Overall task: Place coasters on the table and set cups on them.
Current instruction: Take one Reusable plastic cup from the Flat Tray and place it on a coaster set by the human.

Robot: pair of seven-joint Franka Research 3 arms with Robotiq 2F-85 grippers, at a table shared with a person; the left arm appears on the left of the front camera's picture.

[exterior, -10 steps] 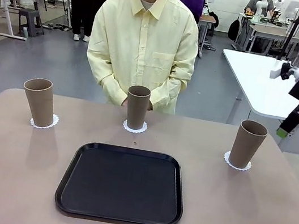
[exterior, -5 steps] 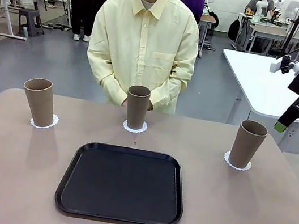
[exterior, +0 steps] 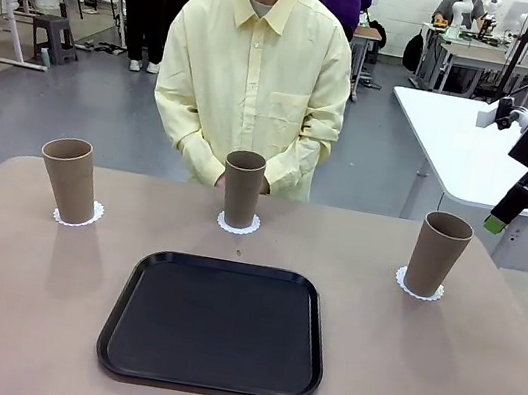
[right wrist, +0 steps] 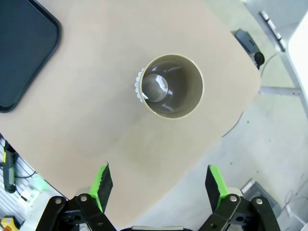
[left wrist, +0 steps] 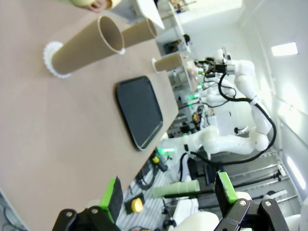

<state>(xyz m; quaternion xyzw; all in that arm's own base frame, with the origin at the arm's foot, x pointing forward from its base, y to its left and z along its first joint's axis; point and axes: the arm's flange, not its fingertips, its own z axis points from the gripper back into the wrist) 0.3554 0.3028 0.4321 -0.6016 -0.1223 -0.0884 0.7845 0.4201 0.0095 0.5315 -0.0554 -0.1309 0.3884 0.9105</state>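
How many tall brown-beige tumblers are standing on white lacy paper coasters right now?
3. The left tumbler, the middle tumbler in front of the person, and the right tumbler each stand upright on a coaster; none looks hidden.

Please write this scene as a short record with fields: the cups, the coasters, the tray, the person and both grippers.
cups: three tall tapered brown-beige tumblers, upright, at left, middle and right
coasters: small round white lacy paper doilies, one under each tumbler: left, middle, right
tray: black rounded-square tray, nothing on it, nearer the robot than the middle tumbler
table: beige-tan tabletop
person: stands at the far side, yellow shirt
left gripper: open, holds nothing
right gripper: open, holds nothing, high up to the right of the right tumbler
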